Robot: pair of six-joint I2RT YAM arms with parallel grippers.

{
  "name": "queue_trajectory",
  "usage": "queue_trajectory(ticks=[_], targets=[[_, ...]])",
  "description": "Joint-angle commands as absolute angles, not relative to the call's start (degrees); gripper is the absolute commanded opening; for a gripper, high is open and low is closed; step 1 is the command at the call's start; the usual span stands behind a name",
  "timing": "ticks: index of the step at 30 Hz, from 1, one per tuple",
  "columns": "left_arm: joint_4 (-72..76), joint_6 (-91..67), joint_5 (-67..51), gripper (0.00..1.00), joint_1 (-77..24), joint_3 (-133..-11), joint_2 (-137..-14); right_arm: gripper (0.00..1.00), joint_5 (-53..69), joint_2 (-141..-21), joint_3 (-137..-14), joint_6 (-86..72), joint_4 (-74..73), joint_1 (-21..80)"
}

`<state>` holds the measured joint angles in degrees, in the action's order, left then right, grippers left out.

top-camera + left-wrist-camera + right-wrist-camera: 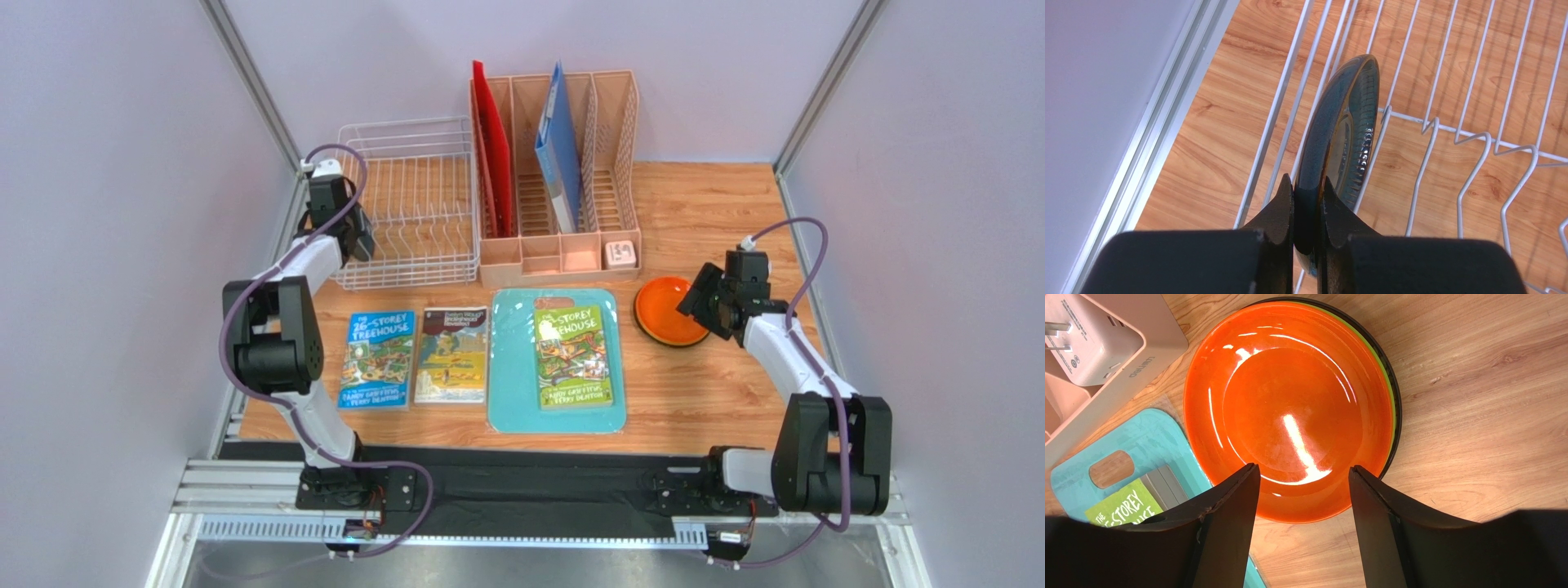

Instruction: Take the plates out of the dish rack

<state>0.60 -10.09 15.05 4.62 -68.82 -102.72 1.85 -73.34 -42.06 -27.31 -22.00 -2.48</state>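
Surface: wood-grain table [711, 208], closed in by pale lilac walls [123, 184].
Left gripper [1308, 190]: at the left end of the dish rack, its two fingers clenched on the near rim of the teal-grey plate, one on each face.
Teal-grey plate [1346, 116]: one, standing on edge inside the rack, close against the left wire wall.
Dish rack [405, 267]: one white wire basket at the far left of the table, just beside the file organizer; the teal-grey plate is the only plate seen in it.
File organizer [558, 251]: one, peach-pink and slotted, holding one red folder [494, 147] and one blue folder [558, 147], both upright; one white charger [1088, 337] sits in its front right compartment.
Books: three in a row along the near half, a blue book [377, 359], a grey-brown book [450, 354] and a green book [572, 357].
Cutting board [509, 368]: one, turquoise, under the green book only.
Plate stack: three, right of the board; the orange plate [1290, 404] is on top, a lime green plate [1384, 373] under it, and a dark plate [1396, 416] at the bottom with only its rim showing.
Plates in all: four, one in the rack and three on the table.
Right gripper [1303, 470]: over the near edge of the orange plate, jaws spread apart and grasping nothing.
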Motion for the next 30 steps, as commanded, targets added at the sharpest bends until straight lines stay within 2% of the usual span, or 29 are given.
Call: queue_trajectory(ticks=[1,13,19,23,24,27,30], targets=[[4.8,-9.1,17.7,0.0,4.1,-68.3,-97.0,0.61,2.5,-73.2,-43.8,-27.1,-19.5,-2.4],[9.8,-0.1,27.9,0.0,0.3,-64.5,-85.9,0.6,2.9,-72.4,-43.9,-27.2,-20.3,-2.3],[0.3,-6.0,25.8,0.0,-1.8,-66.4,-78.2,0.61,3.8,-68.2,-44.6,-26.9,-22.3,-1.7],[-8.8,-16.4,18.0,0.0,-2.0,-66.4,-72.6,0.61,8.0,-64.1,-44.9,-26.8,-23.1,-1.0],[-11.2,-19.0,12.6,0.0,-2.0,-65.6,-70.2,0.61,8.9,-63.3,-45.0,-26.8,-23.1,-0.8],[-7.9,-27.7,-1.6,0.0,-2.6,-59.4,-65.8,0.62,12.2,-60.6,-45.1,-27.2,-22.4,-0.3],[-2.7,-34.0,-9.4,0.0,-6.7,-54.6,-65.3,0.63,16.0,-59.2,-45.4,-28.0,-21.1,3.8]])
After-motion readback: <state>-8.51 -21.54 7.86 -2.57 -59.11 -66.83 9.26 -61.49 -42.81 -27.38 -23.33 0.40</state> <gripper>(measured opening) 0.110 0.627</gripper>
